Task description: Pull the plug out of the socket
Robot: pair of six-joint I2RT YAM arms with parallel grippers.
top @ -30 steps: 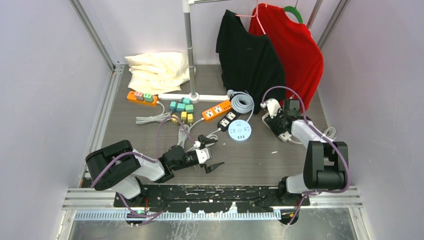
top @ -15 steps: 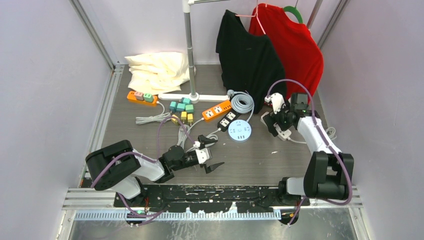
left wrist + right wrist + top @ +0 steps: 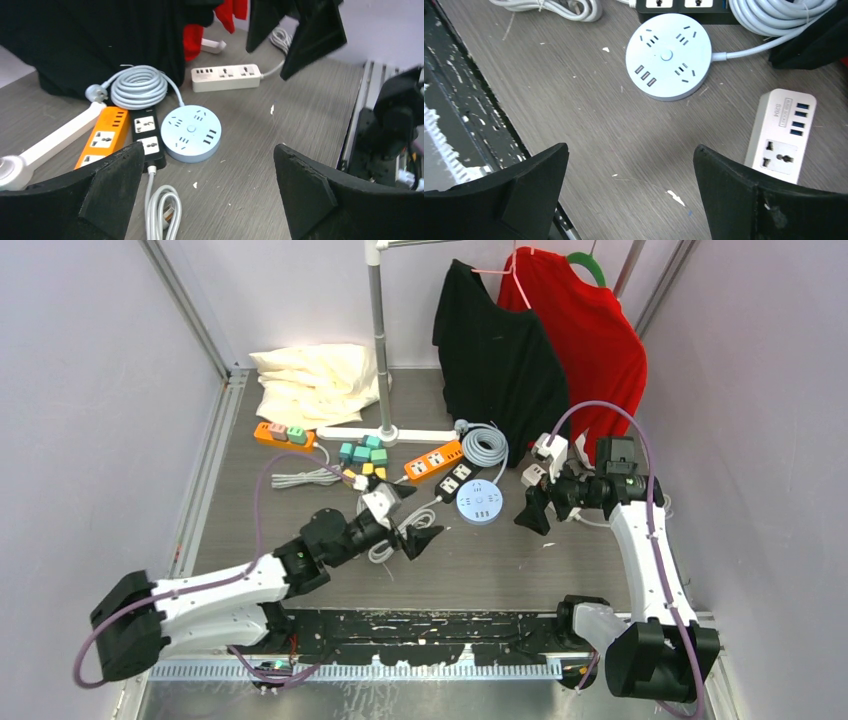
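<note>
My right gripper [image 3: 540, 488] hangs open over bare table, with nothing between its fingers [image 3: 631, 150]. Just right of it lies a white power strip [image 3: 781, 134] whose visible sockets hold no plug. My left gripper [image 3: 410, 516] is open too [image 3: 208, 162], above a loose white cable end [image 3: 161, 210] and near a round light-blue socket [image 3: 480, 502] that is also free of plugs. At the back left, an orange strip [image 3: 279, 433] carries pink and green plugs.
A black strip [image 3: 457, 480], a second orange strip [image 3: 433, 461] and a coiled grey cable [image 3: 484, 445] lie behind the round socket. Coloured adapter cubes [image 3: 362, 455] sit further left. A rack pole [image 3: 380, 340], hanging shirts [image 3: 500, 350] and cream cloth [image 3: 312, 380] fill the back.
The right gripper opened, lifted off the white strip and swung left. The left arm rose near the round socket, still open.
</note>
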